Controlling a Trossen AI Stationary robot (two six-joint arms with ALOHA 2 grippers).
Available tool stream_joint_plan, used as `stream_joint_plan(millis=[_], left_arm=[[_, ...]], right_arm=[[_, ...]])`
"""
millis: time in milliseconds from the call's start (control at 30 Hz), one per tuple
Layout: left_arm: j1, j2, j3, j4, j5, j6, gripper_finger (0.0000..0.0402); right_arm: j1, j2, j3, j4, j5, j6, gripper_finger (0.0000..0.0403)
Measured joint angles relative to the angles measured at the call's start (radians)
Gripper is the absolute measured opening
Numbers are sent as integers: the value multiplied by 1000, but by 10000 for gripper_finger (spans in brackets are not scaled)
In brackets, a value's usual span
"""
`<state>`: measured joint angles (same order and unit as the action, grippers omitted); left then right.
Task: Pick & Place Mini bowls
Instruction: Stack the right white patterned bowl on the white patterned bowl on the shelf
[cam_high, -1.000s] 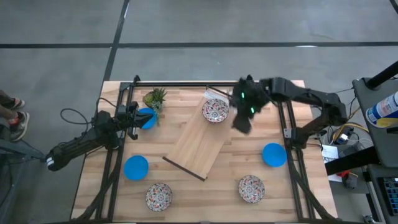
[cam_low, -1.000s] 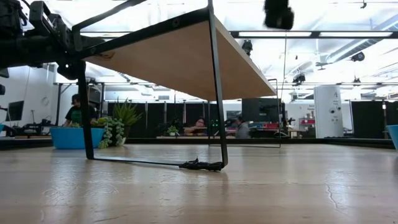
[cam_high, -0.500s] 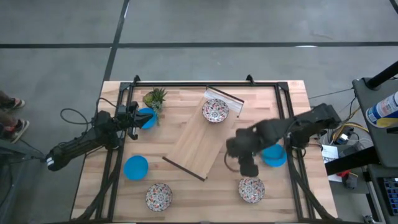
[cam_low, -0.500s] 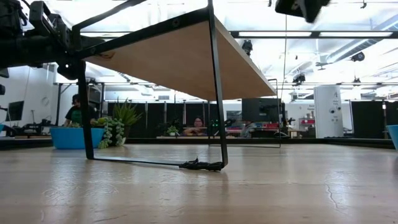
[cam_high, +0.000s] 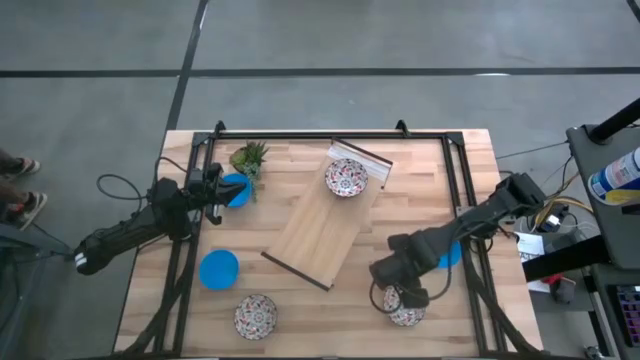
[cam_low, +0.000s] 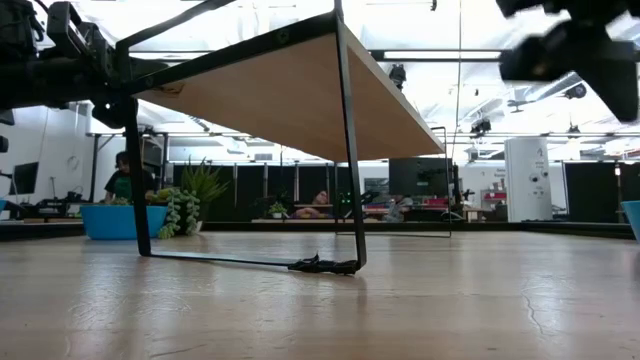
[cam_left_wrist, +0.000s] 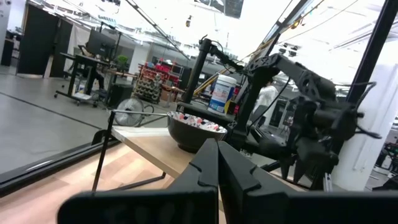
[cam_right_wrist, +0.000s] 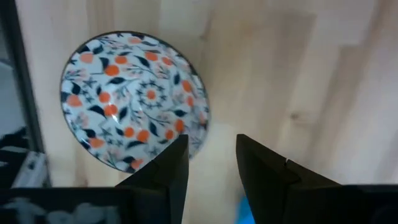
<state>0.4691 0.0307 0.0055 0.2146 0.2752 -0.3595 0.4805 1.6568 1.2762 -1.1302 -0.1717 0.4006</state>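
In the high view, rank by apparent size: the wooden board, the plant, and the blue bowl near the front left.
1. Wooden board, by far the largest.
2. Blue bowl and plant: too close in apparent size to rank; the plant's leaves spread unevenly.

Both arms are dark, near-black, built of slim jointed segments. A thin black cable (cam_high: 112, 183) loops beside the left arm. The left end effector (cam_left_wrist: 216, 169) has angular matte-black fingers, and the right end effector (cam_right_wrist: 211, 167) has flat dark ones.
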Motion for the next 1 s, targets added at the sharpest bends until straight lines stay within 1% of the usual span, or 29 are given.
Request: stream_joint_plan(millis=[67,233,400,533,700,900,1000], left_arm=[[0,0,0,0,0,0,0],[0,0,0,0,0,0,0],[0,0,0,0,0,0,0],[0,0,0,0,0,0,0],[0,0,0,0,0,0,0],[0,0,0,0,0,0,0],[0,0,0,0,0,0,0]], right_arm=[[0,0,-40,53,-34,16,127],[0,-2,-116,112,-39,63,127],[0,-6,-170,156,-48,72,127],[0,-6,-196,210,-83,88,127],[0,-6,-227,272,-91,120,127],[0,-6,-251,279,-107,172,127],[0,-6,-256,282,-123,186,112]])
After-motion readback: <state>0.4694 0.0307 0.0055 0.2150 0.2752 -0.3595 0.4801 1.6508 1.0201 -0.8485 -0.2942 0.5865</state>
